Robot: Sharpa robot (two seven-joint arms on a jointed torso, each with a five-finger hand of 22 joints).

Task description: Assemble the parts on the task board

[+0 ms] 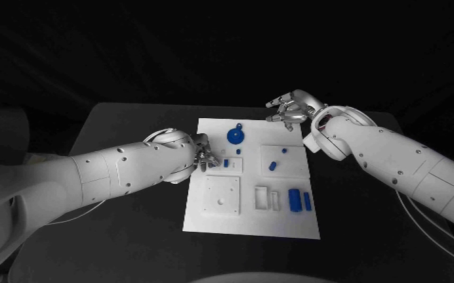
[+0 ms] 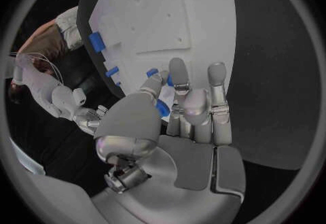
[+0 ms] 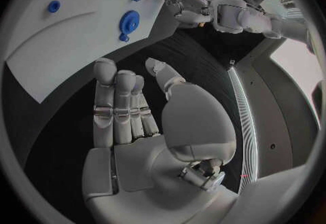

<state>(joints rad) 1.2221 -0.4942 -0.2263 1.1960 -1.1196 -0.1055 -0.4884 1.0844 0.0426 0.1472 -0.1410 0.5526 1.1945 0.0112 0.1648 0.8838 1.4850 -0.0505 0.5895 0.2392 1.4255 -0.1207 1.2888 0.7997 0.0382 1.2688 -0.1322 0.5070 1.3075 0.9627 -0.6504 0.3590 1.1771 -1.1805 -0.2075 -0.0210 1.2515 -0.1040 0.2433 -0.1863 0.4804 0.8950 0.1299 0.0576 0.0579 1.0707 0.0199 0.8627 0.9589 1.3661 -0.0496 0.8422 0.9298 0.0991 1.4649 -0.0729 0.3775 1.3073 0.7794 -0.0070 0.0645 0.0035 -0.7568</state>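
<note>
Here a small blue part (image 1: 225, 163) is pinched by the left hand (image 1: 201, 153) at the board's (image 1: 250, 214) left edge; the right hand (image 1: 291, 110), open and empty, is held off its far corner.

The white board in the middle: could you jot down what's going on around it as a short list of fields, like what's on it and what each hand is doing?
board: white plate lying flat on the black table
pieces on it: a round blue disc near the far edge, two blue bars near the right edge, a few smaller blue bits between
left hand: at the board's left edge, fingers closed round a small blue piece
right hand: off the board's far right corner, fingers apart, holding nothing
</note>
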